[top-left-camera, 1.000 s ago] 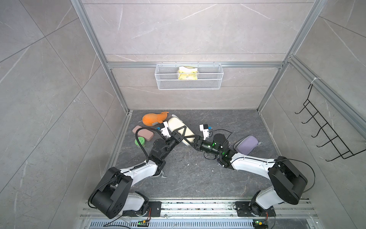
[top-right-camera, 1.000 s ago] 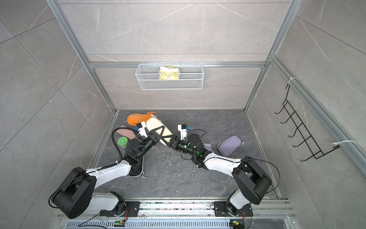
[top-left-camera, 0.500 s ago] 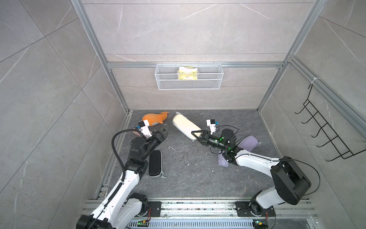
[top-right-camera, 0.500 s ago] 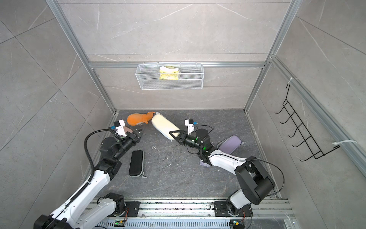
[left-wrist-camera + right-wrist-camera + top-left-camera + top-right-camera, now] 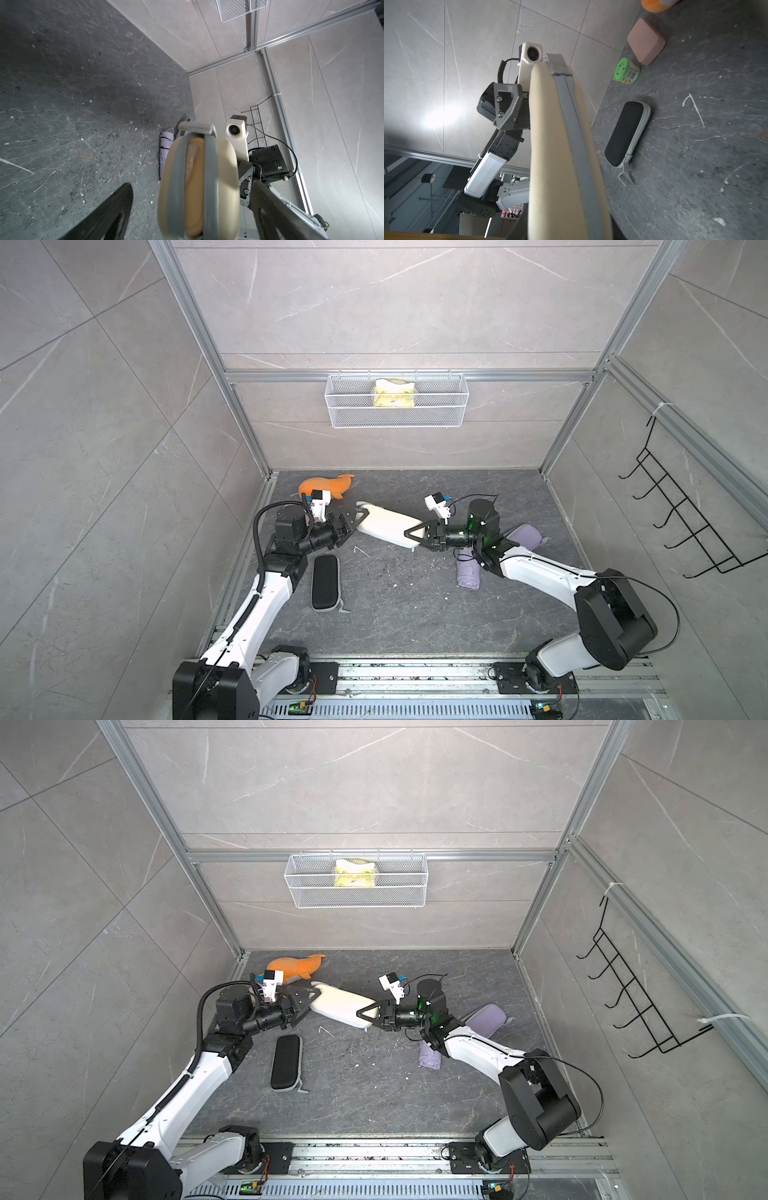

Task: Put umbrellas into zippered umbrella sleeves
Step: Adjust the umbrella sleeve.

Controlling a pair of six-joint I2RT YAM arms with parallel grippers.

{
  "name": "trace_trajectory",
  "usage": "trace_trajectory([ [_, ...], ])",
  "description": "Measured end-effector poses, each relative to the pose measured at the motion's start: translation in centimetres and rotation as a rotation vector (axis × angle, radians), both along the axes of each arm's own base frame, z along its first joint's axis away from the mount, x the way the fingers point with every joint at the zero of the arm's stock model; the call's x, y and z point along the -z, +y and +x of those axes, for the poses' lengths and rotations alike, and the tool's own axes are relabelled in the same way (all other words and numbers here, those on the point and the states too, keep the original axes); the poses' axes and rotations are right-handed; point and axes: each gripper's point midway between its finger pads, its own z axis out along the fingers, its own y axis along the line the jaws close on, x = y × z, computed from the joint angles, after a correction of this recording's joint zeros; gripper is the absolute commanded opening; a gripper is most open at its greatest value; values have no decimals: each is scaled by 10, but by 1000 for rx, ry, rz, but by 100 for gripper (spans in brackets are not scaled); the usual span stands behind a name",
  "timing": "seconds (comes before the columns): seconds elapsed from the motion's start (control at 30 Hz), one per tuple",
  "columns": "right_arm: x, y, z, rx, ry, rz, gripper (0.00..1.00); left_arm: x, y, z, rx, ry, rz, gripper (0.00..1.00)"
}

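Cream rigid zippered sleeve (image 5: 384, 524) mid-frame, clamped by right end effector (image 5: 415, 533); left end effector (image 5: 353, 522), wide open, has returned; black oblong sleeve (image 5: 325, 581) lower left.

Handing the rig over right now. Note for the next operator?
Grippers: left gripper open, jaws astride one end of the cream sleeve; right gripper shut on its other end.
Done: beige umbrella is inside, but the zip gapes at the left gripper's end.
The black sleeve lies closed, contents unseen.
The lavender umbrella lies outside the lavender sleeve.
Left: close the cream zip, then pack lavender.
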Motion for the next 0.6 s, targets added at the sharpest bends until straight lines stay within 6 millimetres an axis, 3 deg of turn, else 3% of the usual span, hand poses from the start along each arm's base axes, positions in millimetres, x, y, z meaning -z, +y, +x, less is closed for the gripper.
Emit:
trace_trajectory([
  [0.13, -7, 2, -5, -50, -13, -11, 18, -4, -11, -4, 94, 7, -27, 67],
  [0.33, -19, 2, -4, -86, -48, -35, 23, -16, -22, -7, 189, -13, -54, 41],
  [0.43, -20, 0, -3, -93, -55, -57, 44, -17, -24, -6, 209, -16, -64, 24],
  [0.5, -18, -1, -3, -91, -64, -75, 59, -18, -25, -6, 219, -26, -69, 18],
  [0.6, -14, -2, 1, -65, -83, -103, 70, -18, -26, -5, 220, -33, -71, 12],
])
